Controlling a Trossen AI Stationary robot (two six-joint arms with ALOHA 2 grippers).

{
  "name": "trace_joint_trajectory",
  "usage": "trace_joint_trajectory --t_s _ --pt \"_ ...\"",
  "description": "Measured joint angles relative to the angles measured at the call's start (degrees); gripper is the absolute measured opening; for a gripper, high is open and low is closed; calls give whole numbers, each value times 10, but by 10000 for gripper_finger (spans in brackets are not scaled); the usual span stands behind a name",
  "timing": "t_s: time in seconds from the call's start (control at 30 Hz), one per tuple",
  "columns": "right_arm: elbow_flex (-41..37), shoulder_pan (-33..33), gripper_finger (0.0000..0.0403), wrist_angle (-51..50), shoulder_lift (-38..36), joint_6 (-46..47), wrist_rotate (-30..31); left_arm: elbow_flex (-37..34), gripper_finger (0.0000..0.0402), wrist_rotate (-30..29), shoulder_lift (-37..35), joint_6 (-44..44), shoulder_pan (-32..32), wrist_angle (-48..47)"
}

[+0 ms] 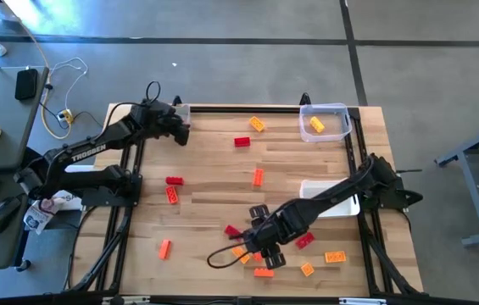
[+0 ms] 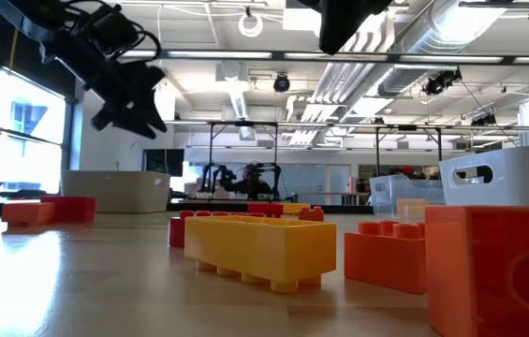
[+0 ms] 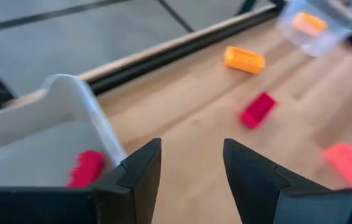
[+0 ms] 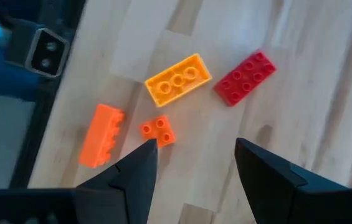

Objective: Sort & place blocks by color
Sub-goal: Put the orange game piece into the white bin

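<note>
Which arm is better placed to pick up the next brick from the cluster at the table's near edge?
The right. Its open gripper hangs directly over that cluster, near the small orange brick. The left gripper is at the far corner by the white bin.

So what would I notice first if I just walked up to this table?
Probably the bright toy blocks scattered over the wooden table, mostly red and orange. The right end effector hangs open over a cluster near the front edge, while the left end effector sits open by a white bin holding a red block.
</note>
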Motion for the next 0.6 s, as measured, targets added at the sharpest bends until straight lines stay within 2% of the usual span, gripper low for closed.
trace_joint_trajectory --t_s 0.17,0.43,0.6 --pt "0 9 201 8 3 -6 0 3 157 27 -13 -21 -42 -21" --pt "0 28 201 28 44 -53 -18 3 157 26 -16 -44 -119 -79" --pt "0 33 201 39 62 -63 -19 3 157 21 -16 -60 -155 -78"
